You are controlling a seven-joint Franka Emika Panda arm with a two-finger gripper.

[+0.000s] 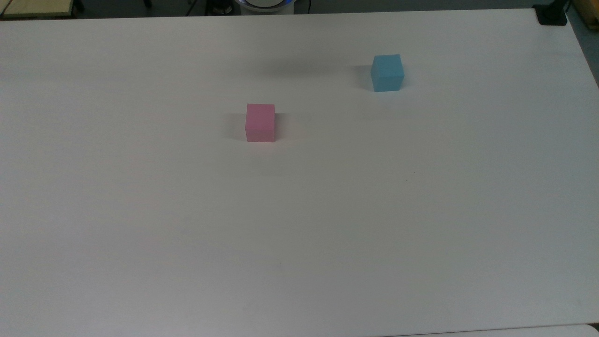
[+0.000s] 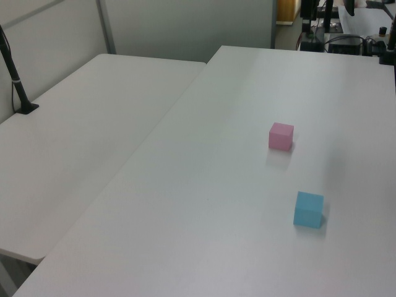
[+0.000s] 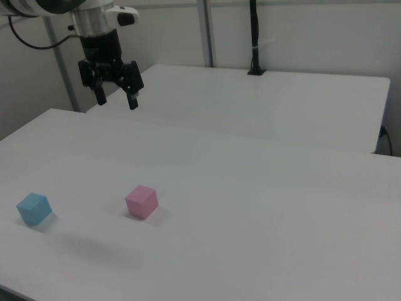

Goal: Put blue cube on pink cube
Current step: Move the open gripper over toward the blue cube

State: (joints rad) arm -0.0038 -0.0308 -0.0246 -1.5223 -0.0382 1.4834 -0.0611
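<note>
On the white bench [image 1: 299, 224] sit both cubes, well apart: the pink cube [image 1: 260, 122] mid-bench, the blue cube [image 1: 387, 73] to the top view's right of it. High above the bench, the gripper [image 3: 117, 99] hangs with jaws spread, holding nothing.

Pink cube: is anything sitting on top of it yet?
No. The pink cube has a bare top face in all three views. The blue cube sits apart on the white table. The open end effector hangs above, holding nothing.
</note>
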